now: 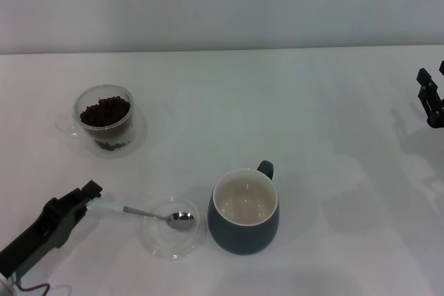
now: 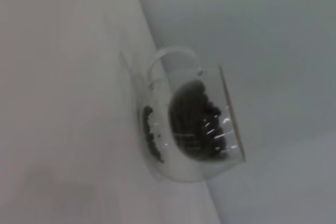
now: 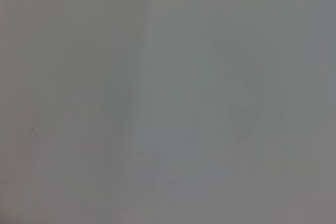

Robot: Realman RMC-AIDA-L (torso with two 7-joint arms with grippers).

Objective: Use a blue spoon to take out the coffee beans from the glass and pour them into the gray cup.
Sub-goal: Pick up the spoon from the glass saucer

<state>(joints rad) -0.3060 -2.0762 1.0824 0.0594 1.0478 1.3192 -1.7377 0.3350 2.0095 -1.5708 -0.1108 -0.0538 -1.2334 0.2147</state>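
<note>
The glass [image 1: 104, 117] with its heap of coffee beans [image 1: 105, 111] stands at the back left of the white table. It also shows in the left wrist view [image 2: 194, 124], with the beans [image 2: 191, 114] inside. The gray cup [image 1: 243, 235] stands front centre, its cream inside empty, handle pointing away. The blue spoon [image 1: 139, 211] lies with its metal bowl in a shallow clear dish [image 1: 161, 240]. My left gripper [image 1: 89, 197] is shut on the end of its pale blue handle, low at the front left. My right gripper [image 1: 431, 91] is open and empty at the far right edge.
The table's far edge meets a plain wall. The right wrist view shows only a bare grey surface.
</note>
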